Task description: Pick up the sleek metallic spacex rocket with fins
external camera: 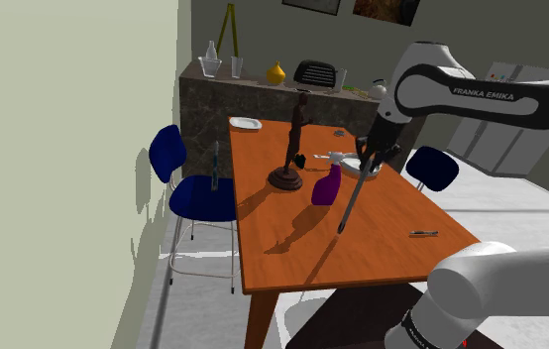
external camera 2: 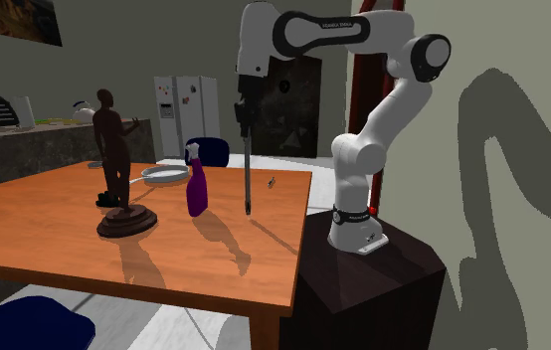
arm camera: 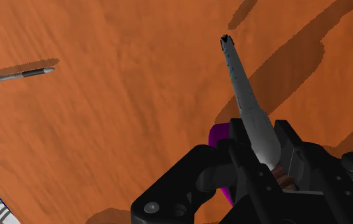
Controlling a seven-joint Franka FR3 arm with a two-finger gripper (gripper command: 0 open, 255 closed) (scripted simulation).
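The rocket (external camera: 350, 203) is a long, slim grey metallic body with small dark fins at its lower end. It hangs nearly upright, fins down, over the orange table (external camera: 282, 248) with its tip clear of the surface. My gripper (external camera: 365, 162) is shut on its upper end. From the second exterior view the rocket (external camera 2: 248, 179) drops straight down from the gripper (external camera 2: 243, 127). The wrist view has the rocket (arm camera: 245, 95) clasped between the black fingers (arm camera: 237, 145) of the gripper (arm camera: 262, 139), and its shadow lies on the table beyond.
A dark figurine (external camera: 293, 149) on a round base and a purple spray bottle (external camera: 326, 185) stand close beside the rocket. A white pan (external camera 2: 164, 174) lies behind them, a pen (external camera: 423, 233) near the stand-side edge. Blue chairs (external camera: 198, 193) flank the table; a counter (external camera: 263, 99) stands behind.
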